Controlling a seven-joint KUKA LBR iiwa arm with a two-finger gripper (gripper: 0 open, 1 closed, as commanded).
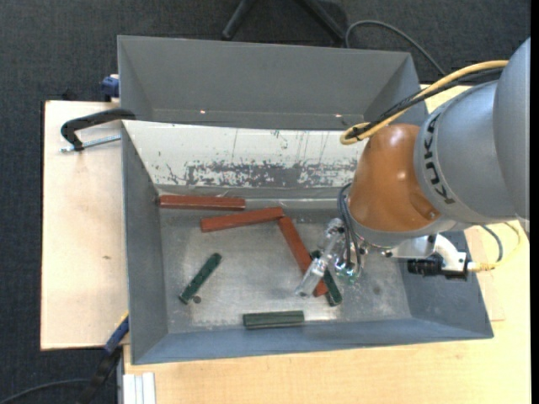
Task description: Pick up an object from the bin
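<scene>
My gripper (324, 278) is low in the bin's front right part, open. Its fingers stand on either side of the lower end of a slanted red-brown stick (295, 241). One silvery fingertip (306, 288) is left of that stick. A short dark green stick (333, 291) lies right under the gripper, beside the red-brown stick's end and partly hidden by it. Nothing is lifted off the floor.
Two more red-brown sticks lie further back: one (200, 201) along the back wall, one (242, 220) just in front of it. A dark green stick (200, 277) lies at the left and a dark green bar (273, 319) against the front wall. The arm covers the bin's right side.
</scene>
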